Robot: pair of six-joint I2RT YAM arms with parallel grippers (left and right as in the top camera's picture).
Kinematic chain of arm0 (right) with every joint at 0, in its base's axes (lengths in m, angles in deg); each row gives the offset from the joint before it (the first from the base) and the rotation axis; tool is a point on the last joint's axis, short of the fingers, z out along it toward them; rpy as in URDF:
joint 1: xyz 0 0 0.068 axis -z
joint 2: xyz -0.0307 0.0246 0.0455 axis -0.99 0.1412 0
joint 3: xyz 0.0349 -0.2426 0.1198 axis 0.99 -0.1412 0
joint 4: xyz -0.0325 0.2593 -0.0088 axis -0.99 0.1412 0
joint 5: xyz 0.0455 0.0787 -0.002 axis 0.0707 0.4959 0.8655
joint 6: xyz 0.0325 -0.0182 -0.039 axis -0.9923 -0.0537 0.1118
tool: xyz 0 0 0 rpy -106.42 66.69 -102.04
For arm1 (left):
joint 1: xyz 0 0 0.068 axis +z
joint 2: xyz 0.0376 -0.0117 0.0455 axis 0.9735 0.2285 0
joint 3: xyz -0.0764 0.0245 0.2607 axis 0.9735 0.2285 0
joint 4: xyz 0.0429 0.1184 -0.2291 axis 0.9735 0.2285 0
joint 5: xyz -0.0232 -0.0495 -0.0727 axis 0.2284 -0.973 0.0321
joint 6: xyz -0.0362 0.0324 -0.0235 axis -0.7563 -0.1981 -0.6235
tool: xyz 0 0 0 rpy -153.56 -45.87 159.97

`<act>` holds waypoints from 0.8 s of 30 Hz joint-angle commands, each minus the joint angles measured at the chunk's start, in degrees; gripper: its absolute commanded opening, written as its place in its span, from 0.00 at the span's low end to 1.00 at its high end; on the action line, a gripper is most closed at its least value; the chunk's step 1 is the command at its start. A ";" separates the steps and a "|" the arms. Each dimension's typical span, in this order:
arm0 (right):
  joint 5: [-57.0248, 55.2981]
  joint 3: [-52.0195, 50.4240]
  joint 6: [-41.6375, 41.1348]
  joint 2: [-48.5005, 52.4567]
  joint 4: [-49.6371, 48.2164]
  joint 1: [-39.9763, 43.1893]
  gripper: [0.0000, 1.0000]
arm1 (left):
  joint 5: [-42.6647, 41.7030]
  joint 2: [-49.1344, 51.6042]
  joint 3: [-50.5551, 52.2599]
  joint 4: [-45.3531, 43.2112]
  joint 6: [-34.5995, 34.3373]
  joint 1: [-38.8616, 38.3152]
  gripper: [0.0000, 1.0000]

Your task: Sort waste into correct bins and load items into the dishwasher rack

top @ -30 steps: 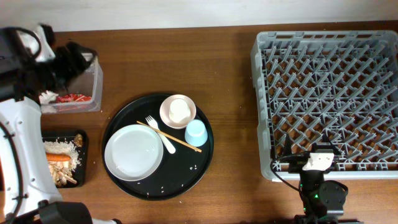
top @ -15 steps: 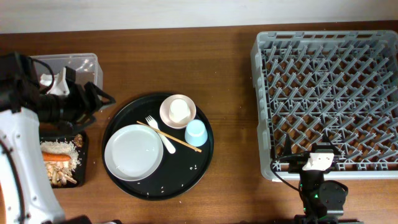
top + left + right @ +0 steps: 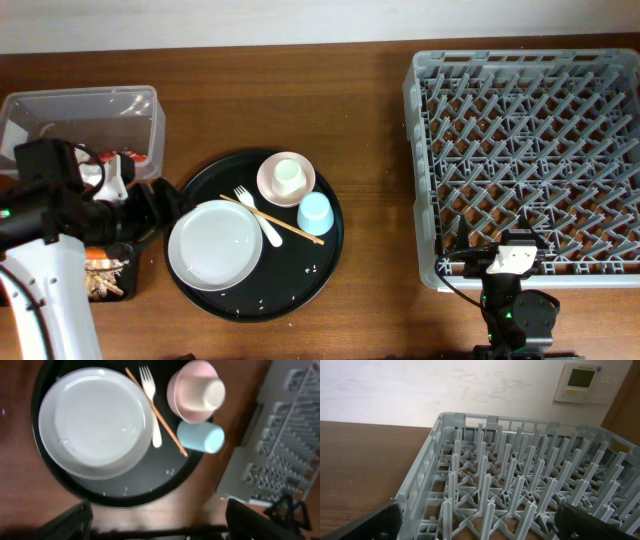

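Two grippers, both with fingers spread wide and nothing between them. Left gripper just over the left rim of the round black tray, with the white forearm coming up from the front-left of that tray and bent at the wrist toward it. Pointed downward, so that only part of the tray shows in the wrist view. Dark fingers low in that view's corners. Right gripper far to the right of the tray, low at the near edge of the grey dishwasher rack. Aimed level across the pegs toward the back wall, arm folded close beneath it.

On the tray: white plate in the front-left part. Pinkish bowl at the back, small white cup standing inside it. Light blue cup just beside the bowl, toward the tray's right rim. White fork along the plate's right edge, chopsticks laid slantwise over it.

Off the tray: clear box to its back-left, red wrapper in the corner nearest the tray. Shallow black bin to its front-left, largely hidden under the left arm, with orange carrot and brown scraps showing past it.
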 commanded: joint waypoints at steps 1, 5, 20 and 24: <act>3.32 -0.46 0.35 -0.42 -3.58 0.31 0.99 | 1.25 -0.39 0.74 -4.22 -3.32 2.54 0.99; 17.03 -0.46 0.33 -0.42 -10.12 0.31 0.99 | 3.76 -0.39 0.74 -5.07 -4.81 5.16 0.99; 86.01 -0.46 -5.88 -0.42 -25.40 -0.17 0.99 | 7.87 -0.39 0.74 -5.07 -4.81 5.16 0.99; 74.03 -0.44 -21.79 -0.42 -27.32 -0.17 0.99 | 7.87 -0.42 0.74 -5.07 -4.81 5.16 0.99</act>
